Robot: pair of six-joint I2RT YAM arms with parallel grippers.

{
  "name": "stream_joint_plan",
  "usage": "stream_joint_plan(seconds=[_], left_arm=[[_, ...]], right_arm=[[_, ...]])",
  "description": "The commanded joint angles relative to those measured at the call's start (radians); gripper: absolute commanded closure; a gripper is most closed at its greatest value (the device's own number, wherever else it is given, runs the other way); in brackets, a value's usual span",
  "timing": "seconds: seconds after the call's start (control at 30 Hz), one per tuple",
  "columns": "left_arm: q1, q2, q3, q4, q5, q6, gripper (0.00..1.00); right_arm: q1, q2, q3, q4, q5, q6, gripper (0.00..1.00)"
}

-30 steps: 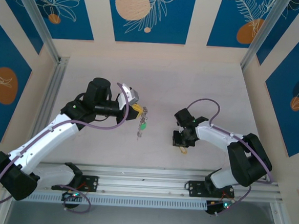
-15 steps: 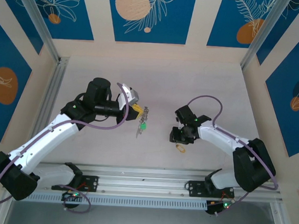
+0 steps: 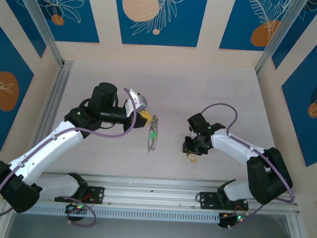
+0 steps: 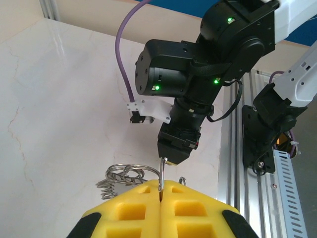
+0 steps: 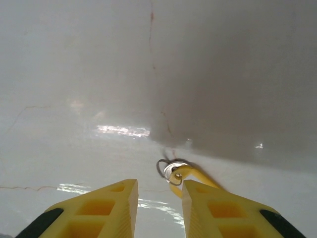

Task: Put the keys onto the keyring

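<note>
Key (image 3: 191, 158) lies loose on the table (image 3: 225, 96), right of centre and nearest the near edge. The right tool (image 5: 159, 187) has widened slightly over the last second; its jaws are partly open and empty, with the key just ahead of the tips. Farther in, the keyring (image 3: 153, 136) hangs mid-table from the left tool (image 4: 161, 188), which is clamped shut on it. The key isn't picked yet, so threading likely waits on a regrasp.

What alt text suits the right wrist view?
The right pincer, its yellow fingers apart, hangs over a white table; a small gold key with a silver ring lies just ahead of it.
</note>
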Motion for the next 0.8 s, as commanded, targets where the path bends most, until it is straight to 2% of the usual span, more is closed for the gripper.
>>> stream_joint_plan(seconds=[0.0, 0.13, 0.47, 0.63, 0.77], left_arm=[[0.011, -0.004, -0.006, 0.04, 0.038, -0.015, 1.0], [0.012, -0.004, -0.007, 0.039, 0.036, -0.014, 1.0], [0.014, 0.001, -0.007, 0.038, 0.035, -0.015, 1.0], [0.015, 0.004, -0.007, 0.04, 0.04, -0.017, 1.0], [0.016, 0.006, -0.007, 0.043, 0.042, -0.02, 1.0]], right_arm=[[-0.005, 0.039, 0.013, -0.007, -0.016, -0.025, 0.69], [-0.005, 0.07, 0.025, 0.002, -0.025, -0.036, 0.69], [-0.011, 0.087, 0.015, 0.025, -0.033, -0.048, 0.8], [-0.011, 0.073, 0.011, 0.024, -0.031, -0.053, 0.93], [-0.012, 0.057, 0.001, 0.024, -0.029, -0.053, 1.0]])
